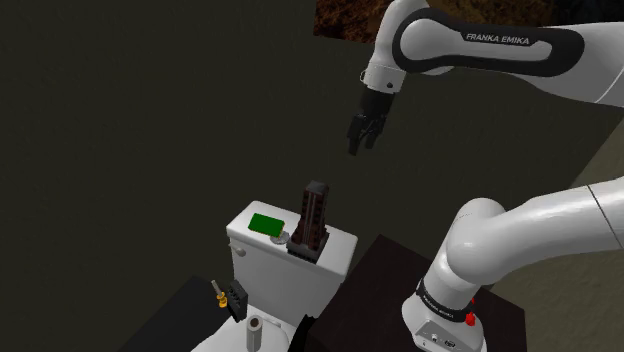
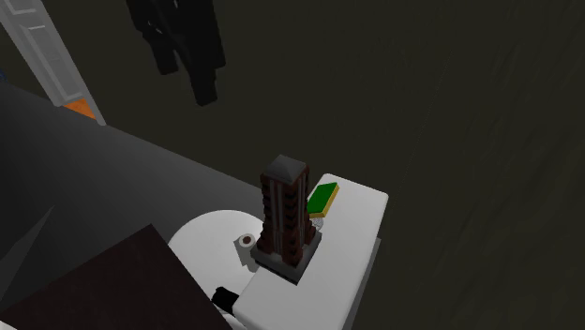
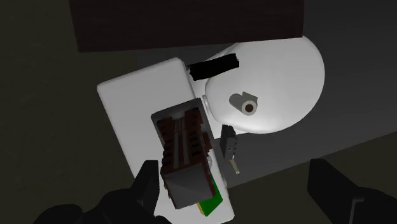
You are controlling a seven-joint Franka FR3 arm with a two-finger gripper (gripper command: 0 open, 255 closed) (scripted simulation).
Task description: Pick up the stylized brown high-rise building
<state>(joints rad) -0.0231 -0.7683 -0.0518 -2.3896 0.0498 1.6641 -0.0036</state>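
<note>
**While the tool hangs open overhead: brown high-rise model, upright on toilet tank**

Item: stylized brown high-rise building (image 1: 314, 215), a dark brown tower on a darker square base. It stands upright on the flat white lid of the toilet tank (image 1: 275, 268), toward the end nearer the stand (image 1: 385, 275). The flat lid gives the base full support, which would explain why so narrow a piece stands without leaning.

Neighbours: a green pad (image 1: 267, 223) lies flat on the same lid, just beside the base. A paper roll (image 1: 254, 328) stands on the white toilet lid (image 3: 286, 76) below the tank. A small black piece with a yellow tip (image 1: 228, 295) sits beside the bowl. None of these touches the tower above its base, so its sides are free.

Tool (image 1: 362, 135): released, with the two black fingers set wide apart and nothing between them in contact. It points downward, well above the tower and clear of it, which suits an approach from the top.

Relative position: in the wrist view the tower's roof lies close to one finger (image 3: 149, 184) and well away from the other, so it is off the middle of the gap. Judged from this, a sideways correction is needed to centre the tower before descending. The task is not yet begun in earnest, since the tower is untouched.
</note>
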